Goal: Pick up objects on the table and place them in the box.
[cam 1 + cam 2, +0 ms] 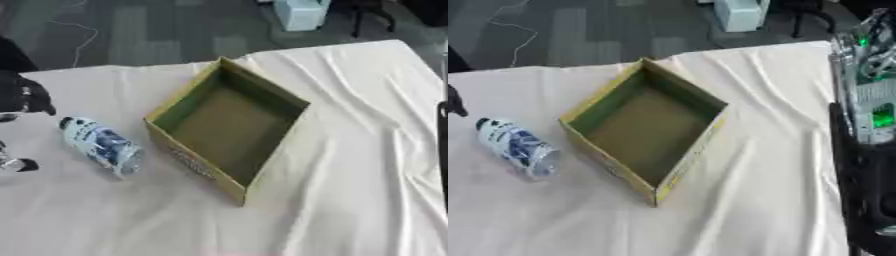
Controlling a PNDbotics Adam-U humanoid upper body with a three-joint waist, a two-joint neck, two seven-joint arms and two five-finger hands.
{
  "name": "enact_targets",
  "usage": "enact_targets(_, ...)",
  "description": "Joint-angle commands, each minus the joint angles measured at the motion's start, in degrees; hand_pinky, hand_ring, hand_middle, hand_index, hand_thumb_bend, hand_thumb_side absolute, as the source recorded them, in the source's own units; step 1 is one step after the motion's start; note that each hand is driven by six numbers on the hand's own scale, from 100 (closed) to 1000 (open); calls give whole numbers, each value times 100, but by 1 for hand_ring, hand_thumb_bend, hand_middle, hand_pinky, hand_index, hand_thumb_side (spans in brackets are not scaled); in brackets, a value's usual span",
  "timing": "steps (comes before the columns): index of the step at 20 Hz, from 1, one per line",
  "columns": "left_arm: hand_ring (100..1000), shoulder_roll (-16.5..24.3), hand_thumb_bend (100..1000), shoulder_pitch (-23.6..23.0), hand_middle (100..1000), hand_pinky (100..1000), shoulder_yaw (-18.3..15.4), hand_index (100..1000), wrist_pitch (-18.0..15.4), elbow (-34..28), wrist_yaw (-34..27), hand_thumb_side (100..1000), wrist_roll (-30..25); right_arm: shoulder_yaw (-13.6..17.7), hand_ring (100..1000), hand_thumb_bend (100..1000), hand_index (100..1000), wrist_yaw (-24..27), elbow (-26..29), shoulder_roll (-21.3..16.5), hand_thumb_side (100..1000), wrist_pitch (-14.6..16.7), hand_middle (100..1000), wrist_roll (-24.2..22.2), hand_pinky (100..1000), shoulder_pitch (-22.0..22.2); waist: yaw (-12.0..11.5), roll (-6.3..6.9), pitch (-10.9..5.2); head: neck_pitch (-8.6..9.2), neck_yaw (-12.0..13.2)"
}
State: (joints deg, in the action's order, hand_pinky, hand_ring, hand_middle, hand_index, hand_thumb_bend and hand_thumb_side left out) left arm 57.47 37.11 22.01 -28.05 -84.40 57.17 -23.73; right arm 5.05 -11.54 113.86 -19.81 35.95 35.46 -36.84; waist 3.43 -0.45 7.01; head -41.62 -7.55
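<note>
A clear plastic bottle (101, 145) with a blue and white label and a dark cap lies on its side on the cream cloth, left of the box. The open cardboard box (229, 121) stands in the middle, turned like a diamond, and nothing shows inside it. My left hand (24, 95) comes in at the far left edge, just above and left of the bottle's cap, and does not touch it. Its fingers hang relaxed and hold nothing. My right hand (868, 55) stands at the right edge with its fingers up, far from the box.
A cream cloth (350, 200) with creases covers the table. The far table edge runs behind the box, with dark floor and a white bin (300, 13) beyond it. My right forearm (868, 185) fills the lower right edge.
</note>
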Motion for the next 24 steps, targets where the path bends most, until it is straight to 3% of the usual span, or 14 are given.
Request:
enact_targets(1, 887, 147, 527, 176, 757, 802, -58, 856, 114, -242, -340, 681, -215, 18, 325, 100, 468, 26, 74, -69, 989, 1602, 445, 1651, 384, -113, 4, 27, -61, -11, 23)
enact_targets(9, 869, 93, 555, 410, 803, 779, 13, 860, 247, -447, -847, 647, -556, -20, 325, 100, 468, 20, 74, -71, 989, 1602, 445, 1651, 384, -112, 23, 50, -71, 29, 42)
enact_targets(18, 822, -103, 622, 532, 897, 722, 225, 866, 227, -551, -2010, 586, -896, 6, 324, 100, 467, 99, 74, -41, 986, 1602, 445, 1651, 385, -182, 70, 61, -53, 28, 100)
enact_targets(24, 814, -194, 638, 553, 918, 710, 303, 868, 220, -557, -2307, 570, -1056, 14, 324, 100, 467, 150, 74, -2, 978, 1602, 445, 1651, 385, -232, 111, 48, -22, -42, 139)
